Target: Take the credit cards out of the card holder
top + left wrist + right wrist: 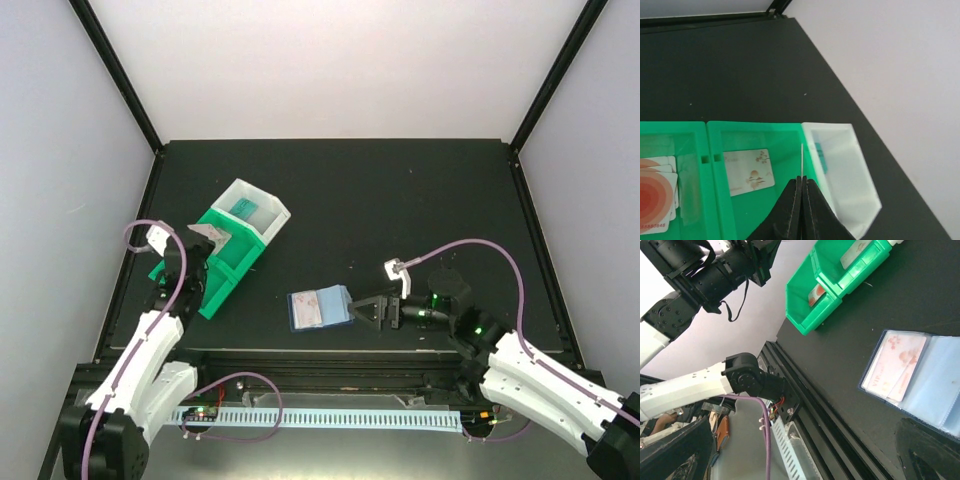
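The card holder [318,308] lies open near the table's front, pale blue inside with a navy rim. In the right wrist view it [935,375] holds pale pink-white cards [895,365] in its left pocket. My right gripper [356,310] is open, above the holder's right edge; one dark finger [930,450] shows over the right leaf. My left gripper [212,238] is shut on a pale card [802,159], seen edge-on, above the green bin's compartment next to the white bin [850,175].
The green bin [225,268] has a pale card with an orange picture [749,172] in one compartment and red-orange cards [655,195] in the one beside it. The white bin [255,210] holds a teal card [243,207]. A black rail [330,365] runs along the front edge.
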### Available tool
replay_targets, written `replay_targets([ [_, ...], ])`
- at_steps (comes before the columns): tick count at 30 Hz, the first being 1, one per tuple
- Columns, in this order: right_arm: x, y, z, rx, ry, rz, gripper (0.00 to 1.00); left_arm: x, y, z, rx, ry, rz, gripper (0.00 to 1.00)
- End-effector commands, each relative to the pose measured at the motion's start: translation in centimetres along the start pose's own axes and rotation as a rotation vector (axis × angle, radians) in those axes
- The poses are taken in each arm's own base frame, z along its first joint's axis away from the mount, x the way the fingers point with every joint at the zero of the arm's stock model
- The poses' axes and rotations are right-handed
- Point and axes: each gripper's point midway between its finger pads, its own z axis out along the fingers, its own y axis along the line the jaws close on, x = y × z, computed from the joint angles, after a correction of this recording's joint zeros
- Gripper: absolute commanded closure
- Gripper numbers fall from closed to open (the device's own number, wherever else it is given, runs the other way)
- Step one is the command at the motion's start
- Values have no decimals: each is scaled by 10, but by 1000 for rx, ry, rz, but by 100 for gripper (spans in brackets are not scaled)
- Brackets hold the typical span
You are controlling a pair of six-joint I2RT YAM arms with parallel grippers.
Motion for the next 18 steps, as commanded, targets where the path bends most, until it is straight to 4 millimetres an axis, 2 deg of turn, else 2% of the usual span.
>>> replay_targets([
  [1,-13,11,0,-17,-23,-39,0,-9,-3,15,-11,-73,-18,98],
  [18,-25,0,12,65,-7,-63,0,-2,-1,73,-134,-112,14,98],
])
